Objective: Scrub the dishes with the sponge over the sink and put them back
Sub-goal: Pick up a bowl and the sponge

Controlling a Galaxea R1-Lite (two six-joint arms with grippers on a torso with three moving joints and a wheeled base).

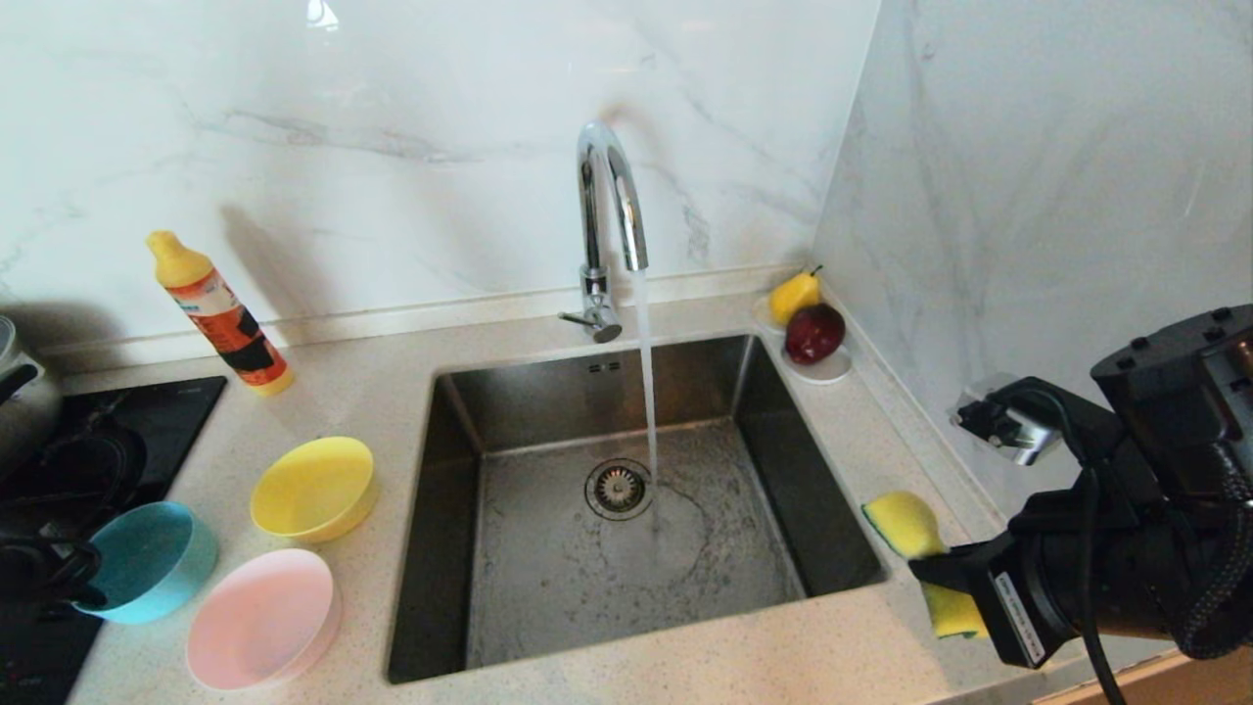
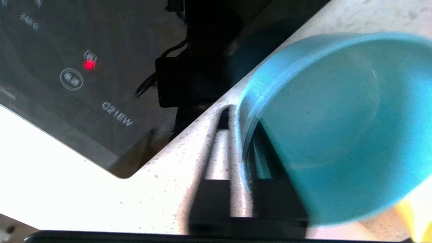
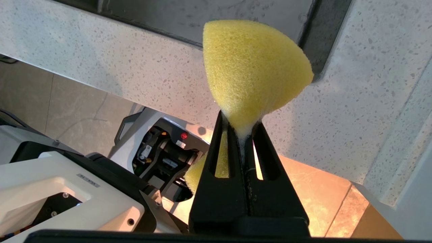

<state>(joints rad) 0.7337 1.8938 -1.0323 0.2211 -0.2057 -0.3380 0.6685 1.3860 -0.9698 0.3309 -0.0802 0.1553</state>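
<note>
Three dishes stand on the counter left of the sink: a yellow bowl, a light blue bowl and a pink bowl. My left gripper is at the blue bowl's left rim. In the left wrist view the left gripper straddles that rim, one finger inside and one outside, with a strip of counter showing between the outer finger and the wall. My right gripper hovers over the counter right of the sink. There the right gripper is shut on the yellow sponge, which it squeezes thin.
Water runs from the faucet into the sink near the drain. A detergent bottle stands at the back left. A black hob and a pot are at far left. A saucer with fruit sits by the right wall.
</note>
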